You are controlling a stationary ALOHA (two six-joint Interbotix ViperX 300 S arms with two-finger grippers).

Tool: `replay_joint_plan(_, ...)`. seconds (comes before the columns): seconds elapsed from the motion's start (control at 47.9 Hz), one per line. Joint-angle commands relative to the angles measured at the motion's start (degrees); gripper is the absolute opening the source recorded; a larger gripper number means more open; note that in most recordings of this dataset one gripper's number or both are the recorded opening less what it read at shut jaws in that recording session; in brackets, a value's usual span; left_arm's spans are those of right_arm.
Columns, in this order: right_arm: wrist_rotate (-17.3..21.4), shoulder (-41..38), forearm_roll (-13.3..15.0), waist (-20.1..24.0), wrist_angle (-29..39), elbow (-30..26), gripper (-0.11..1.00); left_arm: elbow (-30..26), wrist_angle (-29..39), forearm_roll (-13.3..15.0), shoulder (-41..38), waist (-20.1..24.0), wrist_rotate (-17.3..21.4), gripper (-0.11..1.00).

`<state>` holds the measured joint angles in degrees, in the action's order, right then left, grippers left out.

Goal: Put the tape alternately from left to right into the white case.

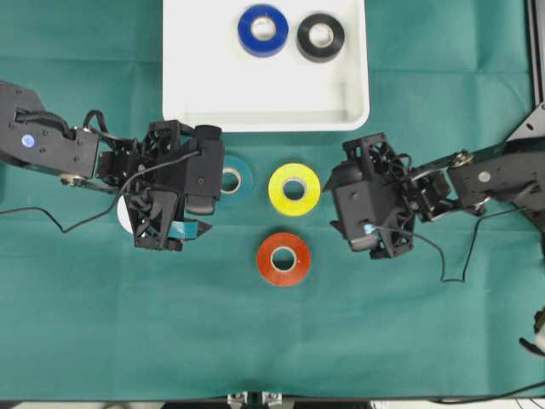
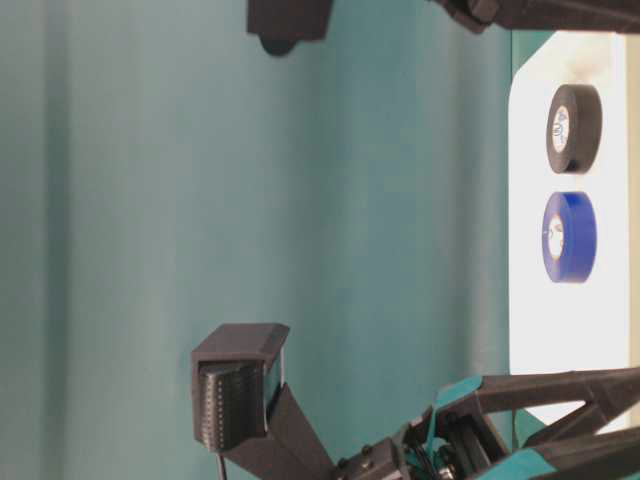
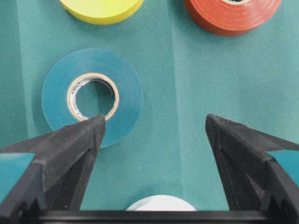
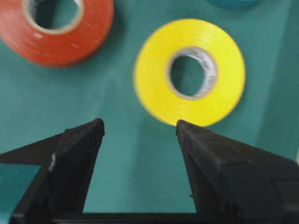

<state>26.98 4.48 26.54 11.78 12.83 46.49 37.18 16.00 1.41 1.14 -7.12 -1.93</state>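
The white case (image 1: 204,85) lies at the top of the overhead view with a blue tape roll (image 1: 247,32) and a black one (image 1: 336,41) inside. On the green cloth lie a teal roll (image 3: 128,88), a yellow roll (image 4: 224,70) and a red-orange roll (image 1: 266,258). My left gripper (image 3: 155,120) is open just above the cloth, its left finger (image 3: 70,144) overlapping the teal roll's near edge. A white roll (image 3: 161,203) shows partly beneath it. My right gripper (image 4: 139,123) is open and empty, just short of the yellow roll.
Both arms reach in from the sides at mid-table. A black cable (image 1: 451,264) trails from the right arm and another (image 1: 51,220) from the left. The table-level view shows the case's rolls (image 2: 568,237) standing apart from each other.
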Motion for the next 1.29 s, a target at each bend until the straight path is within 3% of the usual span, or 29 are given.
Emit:
replay_joint_plan(0.0, -0.26, -0.26, 1.76, 0.09, 3.25, -2.81, 0.71, -0.88, -0.26, 0.09, 0.88, -0.18, -0.18, 0.81)
replay_joint_plan(0.146, -2.02, -2.20, 3.16, 0.09, 6.86, -5.89, 0.71, -0.88, -0.26, 0.09, 0.88, -0.18, -0.18, 0.81)
replay_joint_plan(0.501, -2.72, -6.86, 1.41, 1.05, 8.09, -10.63, 0.71, -0.88, -0.35, 0.09, 0.88, -0.26, -0.18, 0.81)
replay_joint_plan(1.274, -2.64, -11.78, 1.32, 0.79, 3.16, -11.34, 0.68, -0.70, -0.44, 0.09, 0.79, -0.18, -0.18, 0.81)
